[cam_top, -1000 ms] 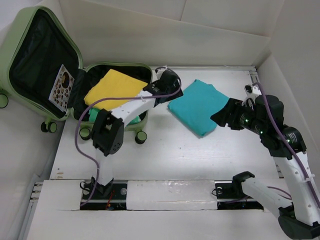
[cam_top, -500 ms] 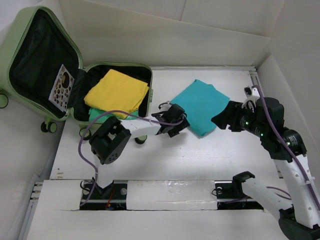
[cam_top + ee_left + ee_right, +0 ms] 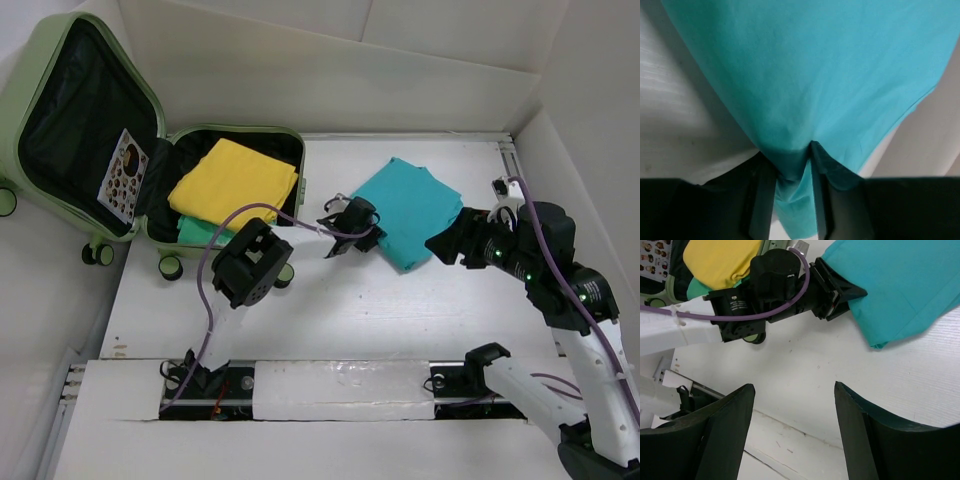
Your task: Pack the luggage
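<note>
So the luggage [image 3: 70,110] sits at the far left corner of the table [image 3: 350,320], lid thrown open against the wall. A folded yellow garment [image 3: 235,180] lies in the base on top of a green one [image 3: 195,230]. The teal cloth [image 3: 410,205] lies flat on the table, well apart from the case, off to its right.

The left gripper [image 3: 350,228] has its fingers pinched nearly together on the cloth's near-left edge. The wrist view shows a little tuck of teal fabric squeezed between them [image 3: 790,165]. The right gripper [image 3: 445,243] hangs near the cloth's opposite side with its fingers spread wide and nothing between them [image 3: 794,390]. It doesn't look to be touching the fabric.

The step in hand looks like getting the teal cloth over into the case. The catch is that the pinch is only on one edge, so a straight lift with that arm alone probably lets the fold drop open. It'd go better if the right gripper came in, closed on the far edge, and both arms lifted level. Failing that, a low, slow drag across the table should keep the stack flat. It also has to clear the case's front wall before settling squarely on the yellow garment.
</note>
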